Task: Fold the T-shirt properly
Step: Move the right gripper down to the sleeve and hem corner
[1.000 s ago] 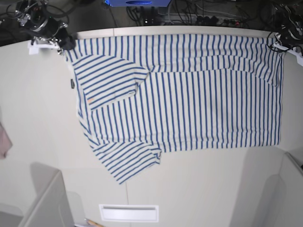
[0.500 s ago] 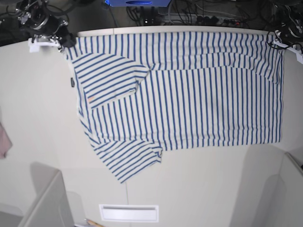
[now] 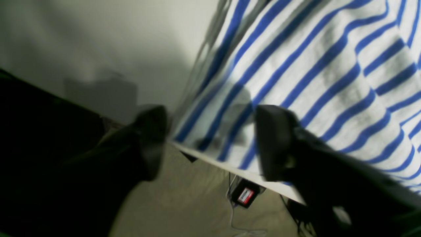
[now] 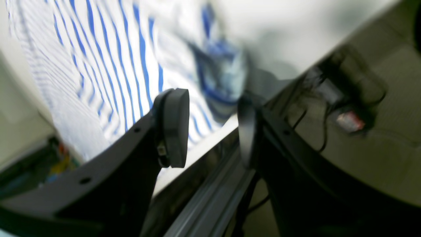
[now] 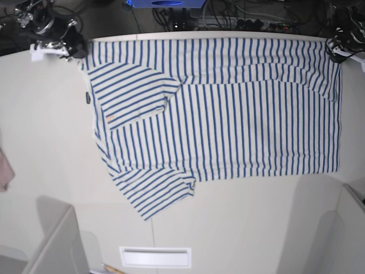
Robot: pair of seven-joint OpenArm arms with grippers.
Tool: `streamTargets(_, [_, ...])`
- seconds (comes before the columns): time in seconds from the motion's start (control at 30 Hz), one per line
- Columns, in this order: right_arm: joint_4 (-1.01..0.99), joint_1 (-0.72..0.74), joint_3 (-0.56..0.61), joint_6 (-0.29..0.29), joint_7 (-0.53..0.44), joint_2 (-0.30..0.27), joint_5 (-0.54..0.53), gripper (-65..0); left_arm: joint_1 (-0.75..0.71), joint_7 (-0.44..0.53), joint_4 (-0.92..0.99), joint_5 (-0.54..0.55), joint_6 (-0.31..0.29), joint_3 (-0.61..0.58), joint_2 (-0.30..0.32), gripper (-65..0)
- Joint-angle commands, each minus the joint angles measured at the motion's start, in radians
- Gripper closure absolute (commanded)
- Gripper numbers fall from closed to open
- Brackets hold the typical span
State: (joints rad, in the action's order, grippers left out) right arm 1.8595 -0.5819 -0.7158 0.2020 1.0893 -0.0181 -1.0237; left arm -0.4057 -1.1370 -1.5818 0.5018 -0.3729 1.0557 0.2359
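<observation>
The white T-shirt with blue stripes (image 5: 228,114) lies flat on the table (image 5: 45,125), with one sleeve folded in and showing an orange mark (image 5: 107,119). A dark neck tag (image 5: 87,98) sits at its left edge. My right gripper (image 5: 71,51) is at the shirt's far left corner. In the right wrist view it is open (image 4: 210,131), with the blurred shirt corner (image 4: 220,82) just beyond the fingers. My left gripper (image 5: 336,48) is at the far right corner. In the left wrist view it is open (image 3: 210,144), its fingers straddling the shirt's edge (image 3: 312,65) at the table rim.
A pinkish cloth scrap (image 5: 4,171) lies at the left edge. A white slot (image 5: 155,257) is near the front. Grey panels stand at the front left (image 5: 57,245) and front right (image 5: 348,228). Cables and devices (image 5: 239,23) run behind the far edge.
Both grippers have drawn back a little toward the table's far edge. The shirt's far edge has shifted slightly toward that edge and lies flat.
</observation>
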Motion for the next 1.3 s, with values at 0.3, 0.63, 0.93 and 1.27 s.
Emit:
streamTargets(0.3, [0.059, 0.179, -0.041, -0.006, -0.002, -0.098, -0.019, -22.8, 0.078, 0.008, -0.234, 0.001, 0.001, 0.062, 0.058, -39.7])
streamTargets(0.63, [-0.160, 0.508, 0.193, -0.011, -0.005, -0.185, 0.108, -22.8, 0.212, 0.005, -0.237, -0.002, 0.008, -0.179, 0.084, 0.0])
streamTargets(0.93, [-0.522, 0.824, 0.385, -0.252, -0.180, -0.207, 0.363, -22.8, 0.253, 0.005, -0.228, -0.119, 0.004, -0.183, 0.082, 0.0])
streamTargets(1.27, [-1.190, 1.216, 0.493, -0.349, -0.430, -0.204, 0.500, -38.9, 0.233, 0.007, -0.234, -0.179, 0.002, -0.176, 0.082, 0.0])
